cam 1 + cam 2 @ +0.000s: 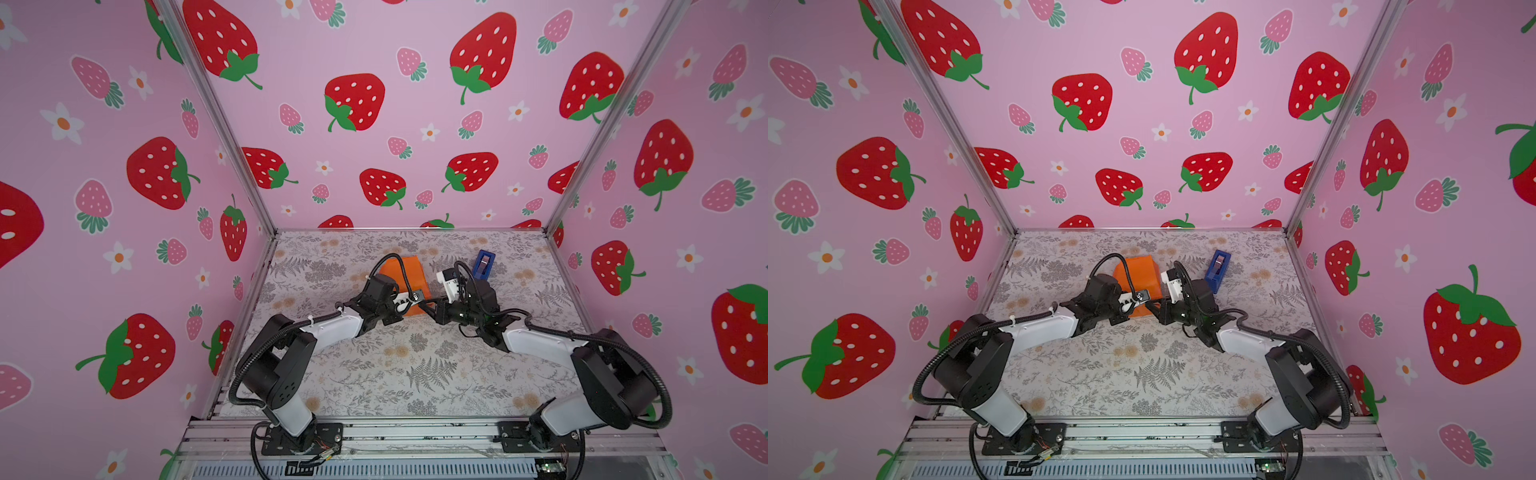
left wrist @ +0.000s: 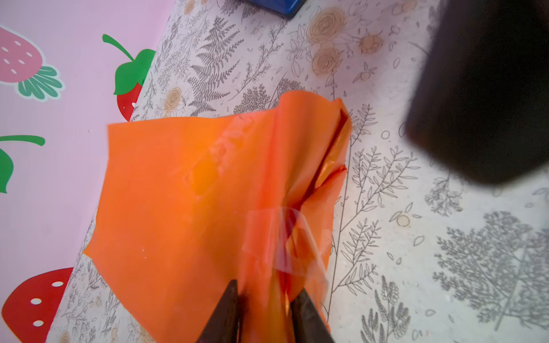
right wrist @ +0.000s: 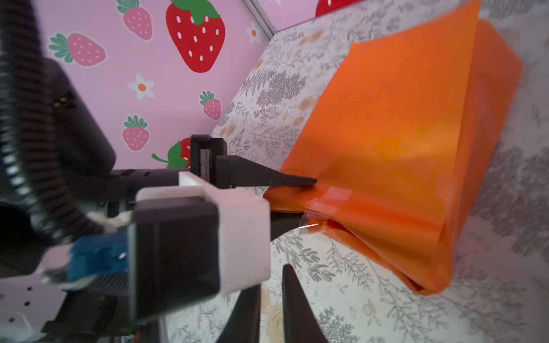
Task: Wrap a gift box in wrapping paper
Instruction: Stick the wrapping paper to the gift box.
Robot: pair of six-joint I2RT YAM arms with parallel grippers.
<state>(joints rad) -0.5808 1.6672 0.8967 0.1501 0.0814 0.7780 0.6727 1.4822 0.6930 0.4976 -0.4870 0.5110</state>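
one hand point(image 2: 267, 288) on wrapping paper point(image 2: 178, 193) edge

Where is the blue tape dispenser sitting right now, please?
In both top views the blue tape dispenser stands toward the back right of the table, just beyond the right arm and right of the orange wrapping paper.

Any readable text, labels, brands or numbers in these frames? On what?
None readable in any view.
wrapping paper: plain orange, no print.
blue tape dispenser: too small to show any label.
walls and table covering: patterns only.
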